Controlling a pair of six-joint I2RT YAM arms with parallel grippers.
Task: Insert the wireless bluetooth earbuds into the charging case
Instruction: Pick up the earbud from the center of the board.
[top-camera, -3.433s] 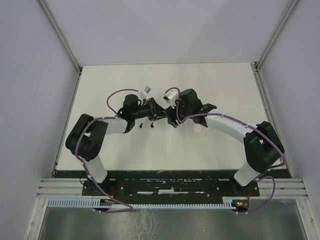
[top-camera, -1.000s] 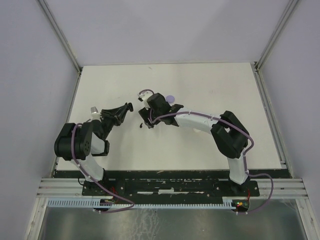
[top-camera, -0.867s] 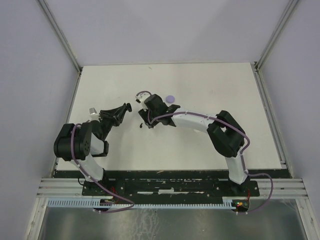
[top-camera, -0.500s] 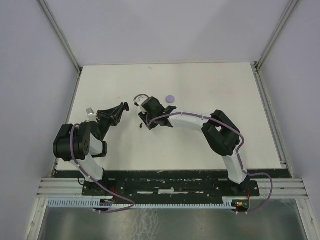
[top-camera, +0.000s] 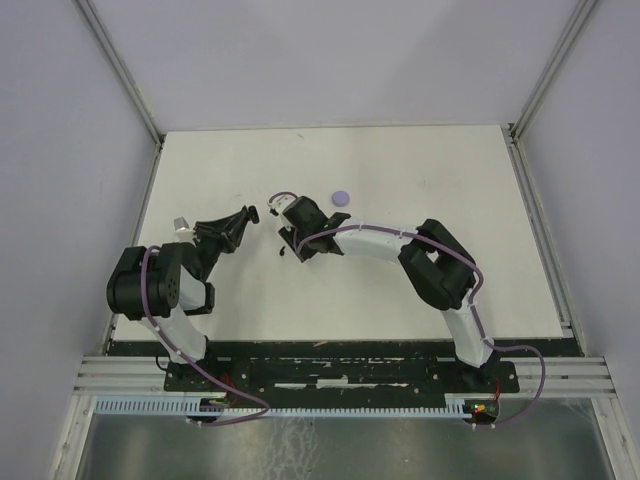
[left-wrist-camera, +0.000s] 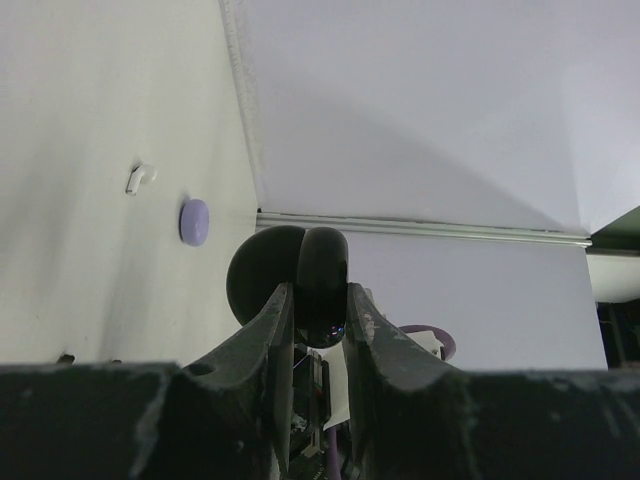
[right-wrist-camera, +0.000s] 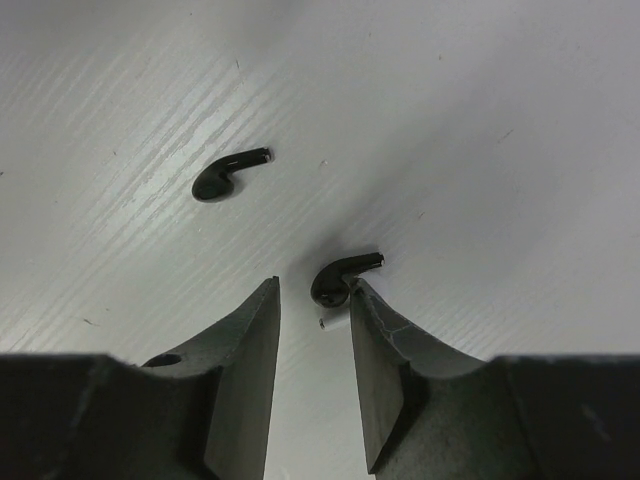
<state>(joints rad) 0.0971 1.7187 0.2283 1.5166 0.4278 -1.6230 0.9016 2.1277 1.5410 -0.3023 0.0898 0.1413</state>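
My left gripper (left-wrist-camera: 318, 292) is shut on the black charging case (left-wrist-camera: 322, 262), held off the table at the left (top-camera: 250, 214); its round lid (left-wrist-camera: 258, 276) stands open beside the body. In the right wrist view two black wireless bluetooth earbuds lie on the white table. One earbud (right-wrist-camera: 228, 176) lies farther off. The other earbud (right-wrist-camera: 338, 281) touches the tip of the right finger (right-wrist-camera: 372, 318). My right gripper (right-wrist-camera: 315, 290) is low over the table with its jaws apart and nothing between them. In the top view it sits mid-table (top-camera: 291, 241).
A round lilac disc (top-camera: 341, 198) lies on the table behind the right gripper, seen also in the left wrist view (left-wrist-camera: 194, 221). A small white elbow-shaped piece lies near it. The grey enclosure walls (top-camera: 80, 150) stand on three sides.
The right gripper's jaws have narrowed and its arm has crept slightly left toward the black earbuds. The left arm, pulled back to the left earlier with the case, now holds still.
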